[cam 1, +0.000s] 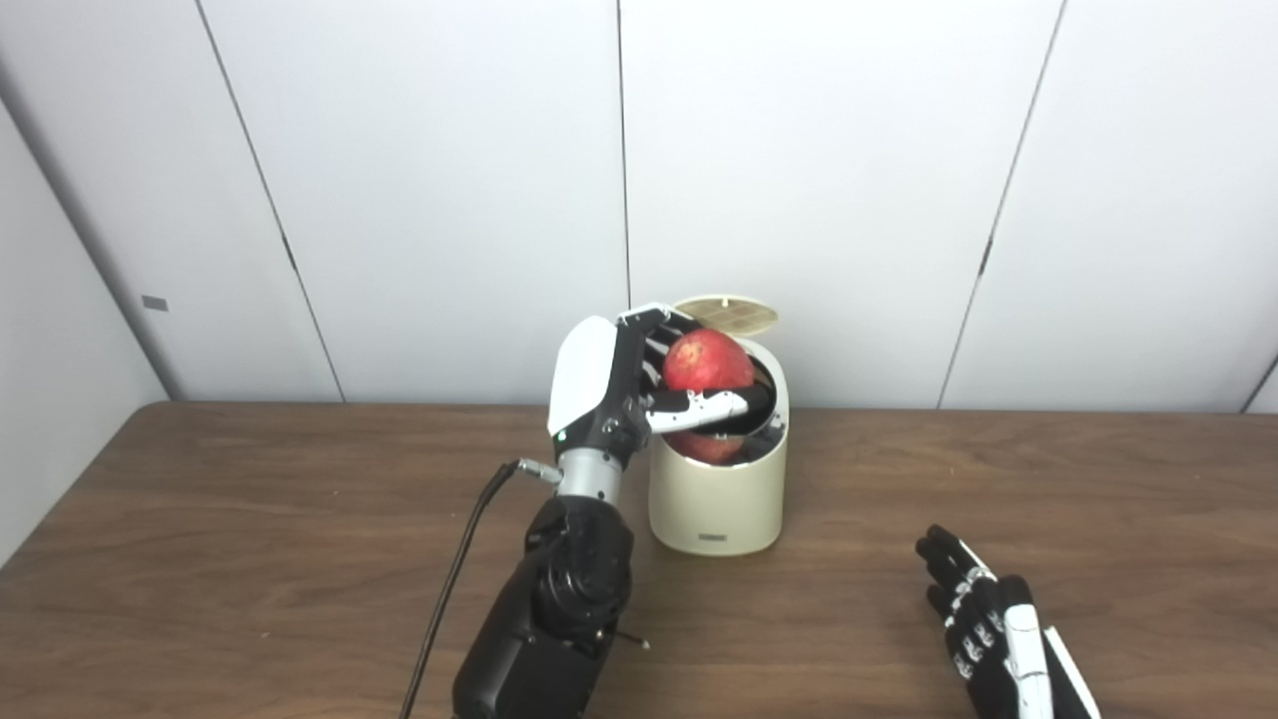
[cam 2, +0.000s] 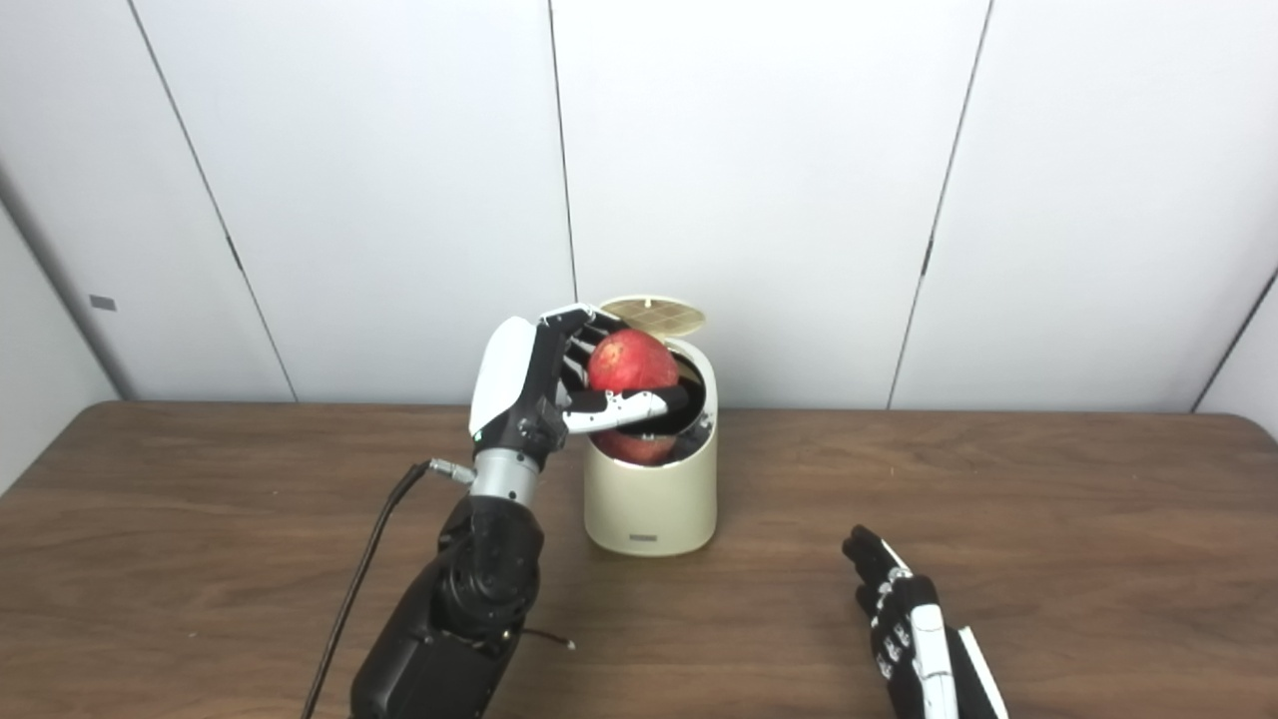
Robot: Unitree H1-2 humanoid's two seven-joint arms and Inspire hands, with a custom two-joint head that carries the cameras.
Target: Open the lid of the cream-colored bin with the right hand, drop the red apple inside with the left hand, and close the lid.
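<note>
The cream-colored bin (cam 1: 715, 494) stands on the table near the back wall, its round lid (cam 1: 726, 314) flipped up behind the opening. My left hand (cam 1: 629, 384) is shut on the red apple (cam 1: 707, 361) and holds it right over the bin's open mouth, thumb across the front. A red shape shows below the thumb, inside the opening. My right hand (cam 1: 983, 619) hovers open and empty above the table to the right of the bin, well apart from it.
The brown wooden table (cam 1: 250, 559) stretches to both sides. A black cable (cam 1: 454, 579) hangs from my left wrist to the front edge. White wall panels stand close behind the bin.
</note>
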